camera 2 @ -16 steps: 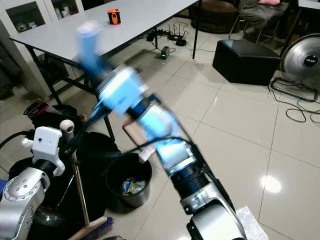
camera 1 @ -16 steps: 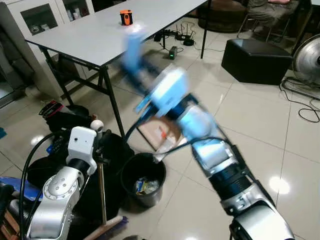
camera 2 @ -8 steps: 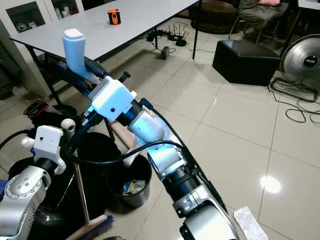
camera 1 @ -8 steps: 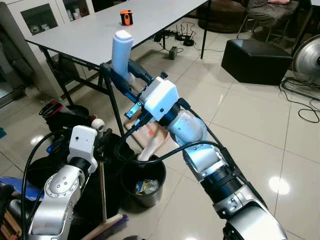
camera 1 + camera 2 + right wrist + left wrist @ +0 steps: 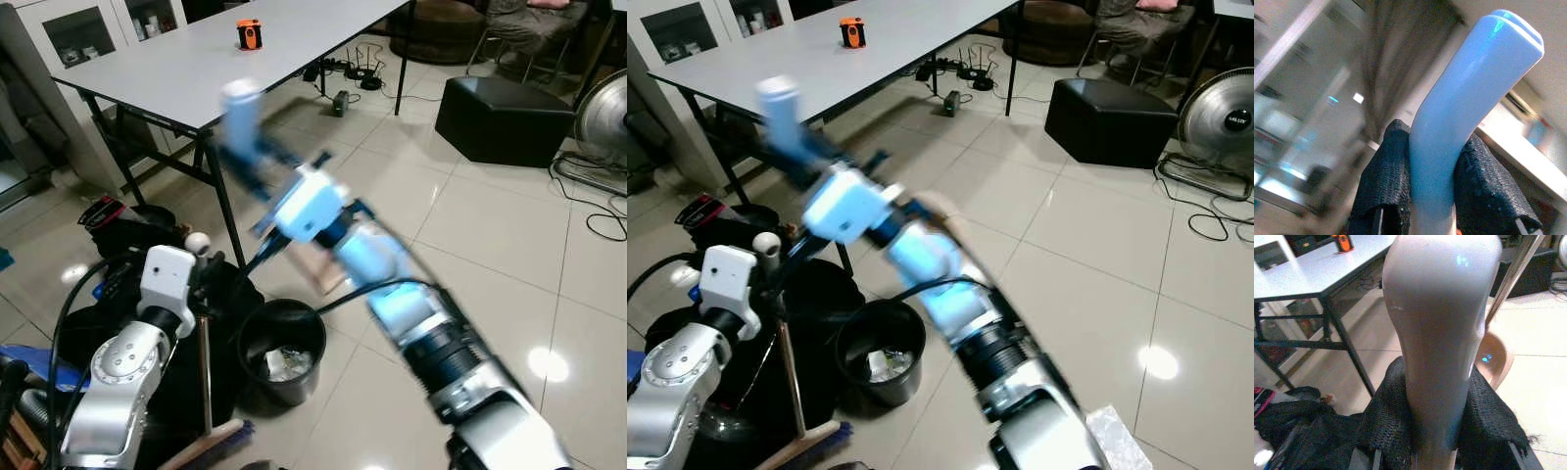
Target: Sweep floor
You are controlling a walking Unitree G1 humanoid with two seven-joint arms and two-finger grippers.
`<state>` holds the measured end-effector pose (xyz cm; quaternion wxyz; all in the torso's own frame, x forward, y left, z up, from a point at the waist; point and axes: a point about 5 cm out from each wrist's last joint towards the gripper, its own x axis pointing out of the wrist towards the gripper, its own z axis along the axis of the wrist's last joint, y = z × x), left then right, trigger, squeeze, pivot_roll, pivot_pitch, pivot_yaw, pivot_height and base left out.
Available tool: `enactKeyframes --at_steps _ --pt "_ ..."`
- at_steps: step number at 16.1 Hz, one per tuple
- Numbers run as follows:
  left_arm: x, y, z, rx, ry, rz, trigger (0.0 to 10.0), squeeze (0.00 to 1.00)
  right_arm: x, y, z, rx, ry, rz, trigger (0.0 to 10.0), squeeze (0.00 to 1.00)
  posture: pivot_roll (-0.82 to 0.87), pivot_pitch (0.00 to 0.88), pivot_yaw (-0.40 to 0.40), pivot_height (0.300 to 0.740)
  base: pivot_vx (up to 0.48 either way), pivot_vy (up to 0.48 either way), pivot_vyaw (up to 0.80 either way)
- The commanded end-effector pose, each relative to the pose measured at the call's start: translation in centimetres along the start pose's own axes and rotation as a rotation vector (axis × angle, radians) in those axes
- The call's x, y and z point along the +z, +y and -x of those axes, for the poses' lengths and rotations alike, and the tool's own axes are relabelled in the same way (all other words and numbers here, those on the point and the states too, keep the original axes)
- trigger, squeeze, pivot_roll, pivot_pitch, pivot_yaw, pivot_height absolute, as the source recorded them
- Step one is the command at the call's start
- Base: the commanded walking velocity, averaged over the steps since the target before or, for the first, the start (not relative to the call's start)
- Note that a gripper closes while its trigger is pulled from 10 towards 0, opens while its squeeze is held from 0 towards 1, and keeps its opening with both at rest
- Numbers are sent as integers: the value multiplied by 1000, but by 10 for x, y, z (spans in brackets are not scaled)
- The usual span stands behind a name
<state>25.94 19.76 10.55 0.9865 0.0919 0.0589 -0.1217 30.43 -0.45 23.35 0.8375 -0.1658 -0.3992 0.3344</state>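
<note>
Two robot arms are working here, and each one is holding one thing. The right gripper (image 5: pixel 1432 215) is reaching out over the floor, and its jaws are squeezing tight on one light blue handle (image 5: pixel 1464 107) that is sticking up between the two black fingers (image 5: pixel 1385 181). This arm is looking blurry. The left gripper (image 5: pixel 1435 450) is down low on the left, and its jaws are closing tight on one white handle (image 5: pixel 1442 328) of the broom (image 5: pixel 205 377). The broom is standing almost straight up, with its brush end touching the floor (image 5: pixel 509 245) just beside one black trash bin (image 5: pixel 282 351). One gray tabletop (image 5: pixel 186 69) is standing behind, with one small orange thing (image 5: pixel 248 34) sitting on it.
</note>
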Motion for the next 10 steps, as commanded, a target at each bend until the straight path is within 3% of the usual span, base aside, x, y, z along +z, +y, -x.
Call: enactKeyframes --at_steps 1,3,5,7,10 --pt "7 -3 -6 -34 -38 -19 10000 0 1 -33 3 -129 48 38 10000 0 -8 0 70 740 0 0 0" --pt "8 -5 -11 -45 -37 -2 10000 0 -13 -64 25 -279 210 1 10000 0 -13 0 70 740 0 0 0" --pt "8 -6 -12 -58 -43 16 10000 0 -19 -83 49 -396 313 -13 10000 0 -25 0 65 740 0 0 0" --pt "7 -8 -13 -80 -48 32 10000 0 -25 -89 79 -503 410 -48 10000 0 -35 0 63 740 -120 0 0" --pt "7 -9 -14 -98 -48 41 10000 0 -30 -90 100 -546 499 -19 10000 0 -41 0 61 740 -274 0 0"
